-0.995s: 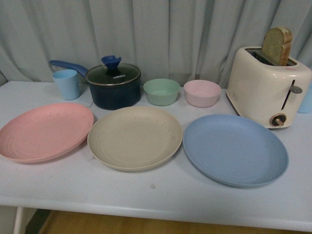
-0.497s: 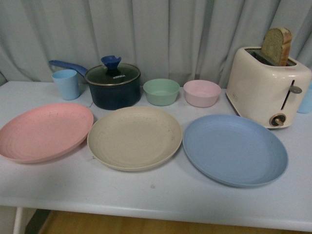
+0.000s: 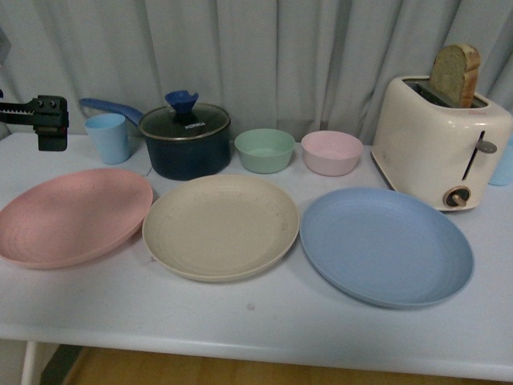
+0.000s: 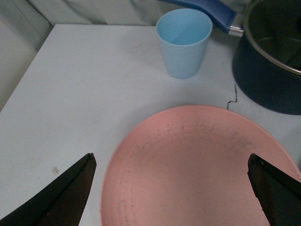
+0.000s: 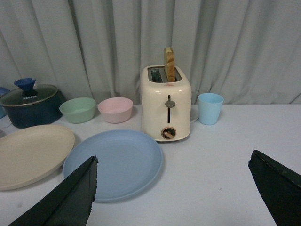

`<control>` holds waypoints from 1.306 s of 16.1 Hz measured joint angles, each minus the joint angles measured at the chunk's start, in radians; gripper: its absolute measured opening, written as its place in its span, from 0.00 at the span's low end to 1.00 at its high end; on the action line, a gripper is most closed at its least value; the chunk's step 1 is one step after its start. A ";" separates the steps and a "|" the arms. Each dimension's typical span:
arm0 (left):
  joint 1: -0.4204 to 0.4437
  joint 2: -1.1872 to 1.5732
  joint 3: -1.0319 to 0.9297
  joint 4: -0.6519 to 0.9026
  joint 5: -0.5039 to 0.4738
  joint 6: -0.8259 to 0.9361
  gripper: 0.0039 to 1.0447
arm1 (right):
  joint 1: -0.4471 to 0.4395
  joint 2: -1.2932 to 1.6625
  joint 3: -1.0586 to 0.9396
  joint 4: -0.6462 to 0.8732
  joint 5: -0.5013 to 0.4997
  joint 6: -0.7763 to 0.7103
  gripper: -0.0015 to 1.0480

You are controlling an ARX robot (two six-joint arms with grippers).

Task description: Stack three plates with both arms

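Front view: three plates lie flat in a row on the white table (image 3: 264,321), none stacked. The round matte pink plate (image 3: 74,215) is furthest left, the round matte beige plate (image 3: 220,226) in the middle, and the round matte blue plate (image 3: 386,245) on the right, neighbouring rims just beside each other.

Behind them stand a light blue plastic cup (image 3: 108,136), a dark blue pot with a glass lid (image 3: 186,140), a small green bowl (image 3: 264,150), a small pink bowl (image 3: 331,152), and a cream toaster (image 3: 439,140) holding a slice of bread (image 3: 454,74).

My left hand (image 4: 170,159) hangs over the pink plate, fingers spread wide, holding nothing. My right hand (image 5: 173,157) is also spread wide and empty, off to the right of the blue plate and apart from it.
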State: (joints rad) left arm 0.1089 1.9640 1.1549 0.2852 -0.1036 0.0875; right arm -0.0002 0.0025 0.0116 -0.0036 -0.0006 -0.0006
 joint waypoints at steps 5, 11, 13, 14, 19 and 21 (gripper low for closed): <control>0.135 0.246 0.159 -0.065 0.124 -0.053 0.94 | 0.000 0.000 0.000 0.000 0.000 0.000 0.94; 0.131 0.281 0.159 -0.039 0.140 -0.062 0.94 | 0.000 0.000 0.000 0.000 0.000 0.000 0.94; 0.129 0.306 0.159 -0.008 0.137 -0.061 0.94 | 0.000 0.000 0.000 0.000 0.000 0.000 0.94; 0.132 0.320 0.158 -0.003 0.132 -0.058 0.94 | 0.000 0.000 0.000 0.000 0.000 0.000 0.94; 0.162 0.358 0.147 0.021 0.105 -0.053 0.94 | 0.000 0.000 0.000 0.000 0.000 0.000 0.94; 0.164 0.362 0.145 0.019 0.105 -0.054 0.94 | 0.000 0.000 0.000 0.000 0.000 0.000 0.94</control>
State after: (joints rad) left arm 0.2729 2.3257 1.3003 0.3042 0.0017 0.0338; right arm -0.0002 0.0025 0.0116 -0.0036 -0.0006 -0.0010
